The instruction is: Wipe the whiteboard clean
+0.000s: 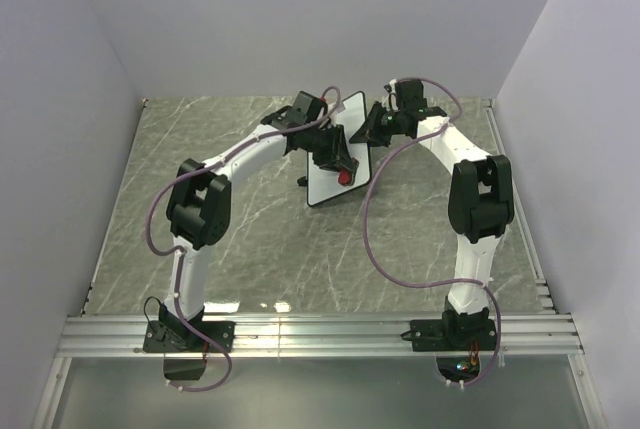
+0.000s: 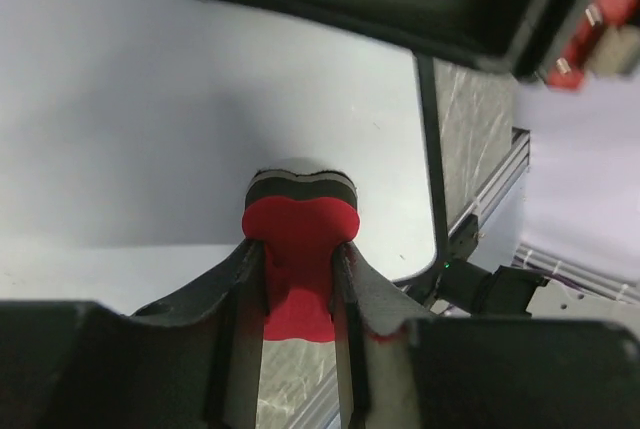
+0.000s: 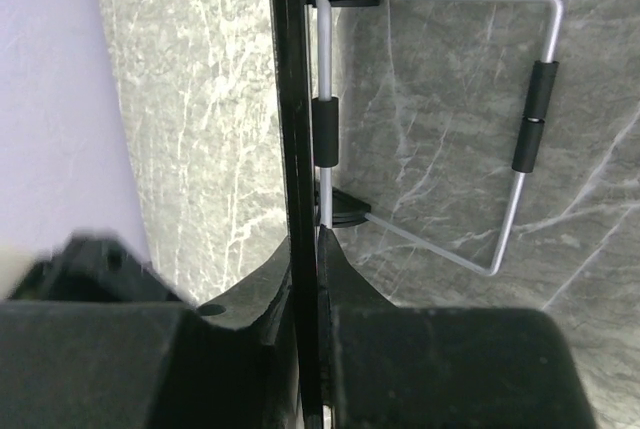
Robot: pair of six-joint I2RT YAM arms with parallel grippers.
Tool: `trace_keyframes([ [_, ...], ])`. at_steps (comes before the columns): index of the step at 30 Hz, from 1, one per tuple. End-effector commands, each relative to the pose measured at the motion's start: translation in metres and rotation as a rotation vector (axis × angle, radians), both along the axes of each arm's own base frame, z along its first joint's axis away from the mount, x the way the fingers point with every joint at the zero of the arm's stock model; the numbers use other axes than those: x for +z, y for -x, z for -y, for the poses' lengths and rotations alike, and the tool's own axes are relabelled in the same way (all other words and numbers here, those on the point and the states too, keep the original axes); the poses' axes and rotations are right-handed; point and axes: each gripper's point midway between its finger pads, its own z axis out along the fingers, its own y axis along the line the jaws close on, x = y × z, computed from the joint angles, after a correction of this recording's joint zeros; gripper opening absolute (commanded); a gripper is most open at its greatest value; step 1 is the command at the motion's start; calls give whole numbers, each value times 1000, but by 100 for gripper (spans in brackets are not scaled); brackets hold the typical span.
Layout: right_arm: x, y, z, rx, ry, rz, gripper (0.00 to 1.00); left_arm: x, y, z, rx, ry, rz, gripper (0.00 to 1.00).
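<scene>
- One whiteboard [image 1: 332, 149] is in view, along with one eraser [image 2: 300, 217], two arms, two pincers and one wire stand [image 3: 528, 179].
- The whiteboard is a thin rectangle with a smooth, plain white face, a narrow black frame and rounded corners.
- It stands on the far middle of the tabletop [image 1: 240, 239], toward 12 o'clock from the tabletop's centre.
- It is propped up at a lean rather than lying flat.
- In the top view its long axis runs from about 12 o'clock down to about 6 or 7 o'clock. Its white face is turned toward 9 o'clock, where the left arm is.
- The stand is a bent loop of silver wire with black sleeves, fixed to the back of the board by two black clips. It reaches out behind the board.
- The eraser is a red bow-shaped piece with a dark, layered pad on its end, and the pad presses flat against the white face.
- The left pincer [image 2: 298, 269] is closed narrowly around the eraser's red waist, with a finger on either side.
- The right pincer [image 3: 306, 279] clamps the board's black frame edge, which the right wrist view shows edge-on as a thin dark line.
- The tabletop is grey stone-patterned with pale veins.
</scene>
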Motion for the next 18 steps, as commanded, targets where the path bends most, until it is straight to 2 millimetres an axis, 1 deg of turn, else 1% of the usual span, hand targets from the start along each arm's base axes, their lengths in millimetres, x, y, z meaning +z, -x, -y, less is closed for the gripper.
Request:
trace_keyframes([
  [1, -15, 30, -9, 34, 49, -84, 0, -25, -41, -15, 76, 10, -1, 0],
  [2, -18, 32, -8, 32, 47, -93, 0, -30, -51, -24, 91, 0, 5, 0],
  [3, -18, 33, -8, 34, 44, -89, 0, -36, -65, -41, 131, -23, -1, 0],
  [4, -18, 35, -9, 39, 44, -93, 0, -24, -80, -43, 142, -22, 34, 0],
  [5, -21, 37, -8, 41, 47, -100, 0, -41, -90, -49, 145, -55, 28, 0],
  [6, -23, 38, -7, 44, 50, -103, 0, -42, -103, -58, 166, -69, 37, 0],
  [7, -25, 41, -8, 49, 53, -108, 0, -28, -116, -59, 174, -64, 66, 0],
  [8, -26, 42, -7, 50, 56, -112, 0, -43, -123, -61, 177, -77, 50, 0],
  [9, -30, 45, -6, 58, 66, -122, 0, -38, -135, -66, 190, -71, 70, 0],
  [10, -34, 48, -7, 64, 74, -130, 0, -37, -141, -67, 196, -41, 85, 0],
  [12, -37, 51, -4, 77, 93, -137, 0, -51, -148, -78, 218, -43, 57, 0],
  [13, -38, 53, -3, 81, 99, -142, 0, -54, -149, -79, 210, -38, 50, 0],
  [14, -40, 54, -2, 85, 103, -145, 0, -67, -149, -80, 204, -46, 33, 0],
  [17, -45, 58, 0, 96, 119, -157, 0, -76, -147, -80, 166, -53, 36, 0],
  [18, -47, 59, 0, 97, 121, -165, 0, -73, -146, -76, 156, -47, 46, 0],
])
